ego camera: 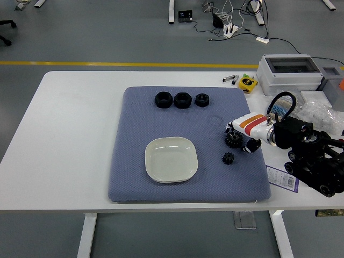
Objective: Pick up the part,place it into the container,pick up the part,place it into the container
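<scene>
Right hand (pixel 243 130) over the larger gear (pixel 233 140) on the blue mat (pixel 134 161) — fingers around it, grip unclear; smaller gear (pixel 228 158) nearer, white dish (pixel 171 159) to the left.

We get one view only, the head view, so nothing is shared with a second camera. It sits high on the robot's side, looking forward and down over the white tabletop (pixel 75 134), whose near edge runs across the bottom of the frame. It is far enough back that most of the tabletop fits, with grey floor and a yellow floor line (pixel 107 64) showing beyond it. The right robot hand (pixel 243 131) enters from the right edge; we see the blue mat (pixel 140 183) to its left, the grey box (pixel 287 72) behind it.
</scene>
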